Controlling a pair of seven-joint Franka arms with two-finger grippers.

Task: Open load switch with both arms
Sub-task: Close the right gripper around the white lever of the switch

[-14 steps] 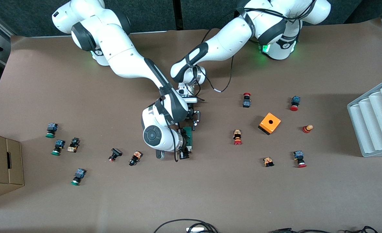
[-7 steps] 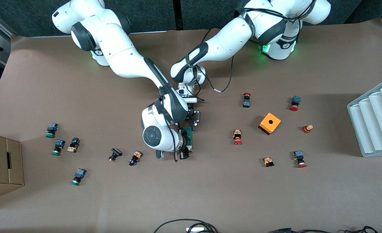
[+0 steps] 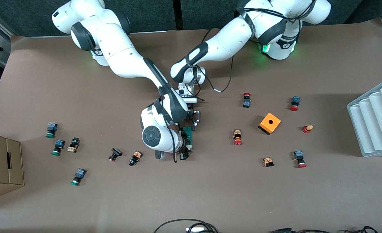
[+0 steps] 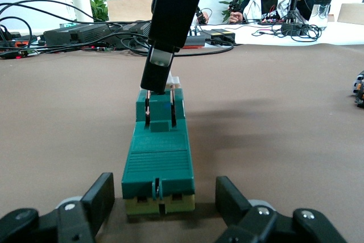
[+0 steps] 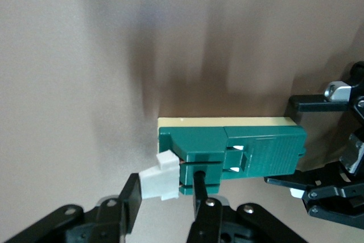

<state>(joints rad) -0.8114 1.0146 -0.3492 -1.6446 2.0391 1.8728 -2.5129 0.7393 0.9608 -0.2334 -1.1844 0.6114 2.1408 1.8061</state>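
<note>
Right wrist view: the right gripper (image 5: 166, 197) is closing on the white tab at one end of the slim dark green load switch (image 5: 239, 153), mid-tabletop (image 3: 210, 194). The left gripper (image 4: 165, 209) has its open fingers either side of its other end; pull straight, keeping that end still.

Two arms (image 3: 129, 61), one load switch (image 3: 188, 135), one orange cube (image 3: 270, 123).
</note>
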